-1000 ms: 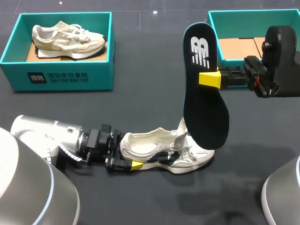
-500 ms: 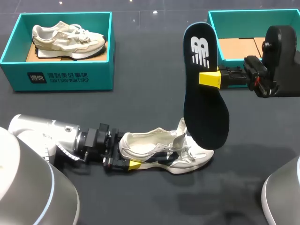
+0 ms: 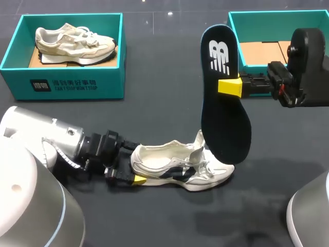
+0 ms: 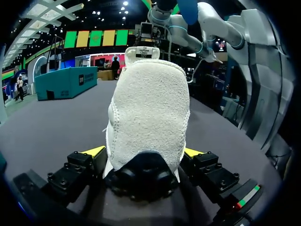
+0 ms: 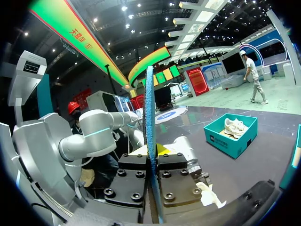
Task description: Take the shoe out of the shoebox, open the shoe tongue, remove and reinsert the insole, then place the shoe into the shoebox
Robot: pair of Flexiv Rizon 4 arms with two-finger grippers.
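Shoe (image 3: 180, 167) out on tabletop (image 3: 164, 216), insole (image 3: 223, 103) removed, clamped in right gripper (image 3: 229, 86); left gripper (image 4: 143, 151) at heel, grip unclear. Reinsertion, boxing left.

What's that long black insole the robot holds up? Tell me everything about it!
The insole is black on top with a white logo near its heel and a teal rim; its underside looks rough and blue. It stands upright in the air, heel up, pinched at one edge by the right gripper. Its toe end hangs over the white shoe.
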